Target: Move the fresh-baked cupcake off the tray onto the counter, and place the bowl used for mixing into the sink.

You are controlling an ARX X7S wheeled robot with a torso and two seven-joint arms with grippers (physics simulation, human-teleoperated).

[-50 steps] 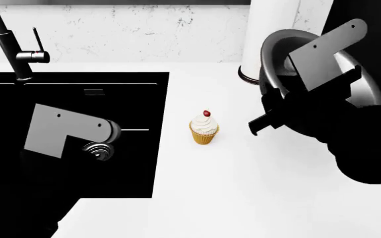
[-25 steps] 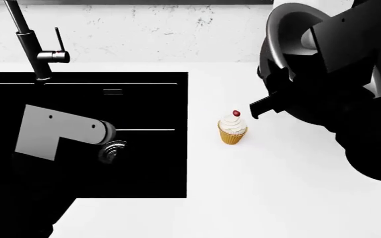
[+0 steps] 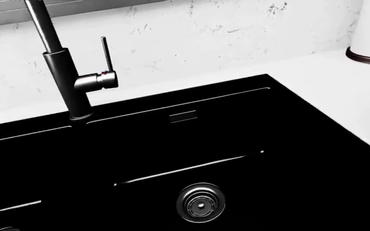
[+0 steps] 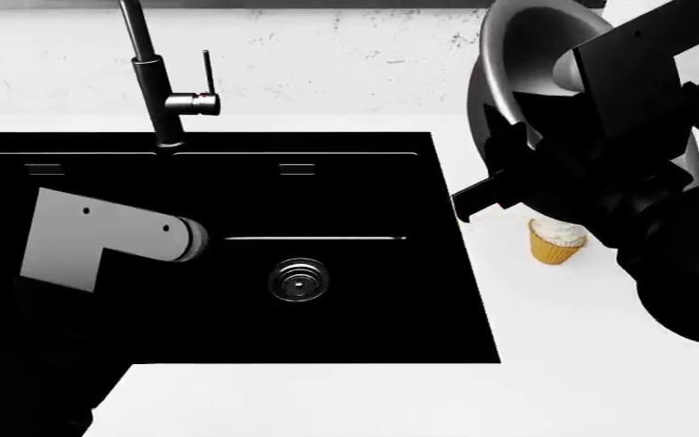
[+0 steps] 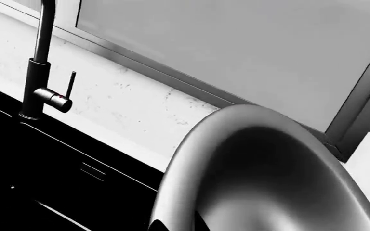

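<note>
Two fingers [image 4: 531, 150] clamped on bowl [image 4: 522, 55] rim

A: Head view panned since 1.0 s ago. The sink [image 4: 204, 255] now fills most of the frame; the drain [image 4: 298, 279] sits near its middle, and the faucet [image 4: 161, 77] has shifted right.

B: Cupcake?

A: The cupcake [image 4: 557, 244] has slid rightward in frame. Frosting and cherry, fully visible earlier, are now largely covered by the right arm.

B: Bowl?

A: The bowl [image 4: 531, 64], tilted in the right tool [image 4: 495, 182], now appears closer to the sink's right edge, above the table [image 4: 508, 391].
</note>
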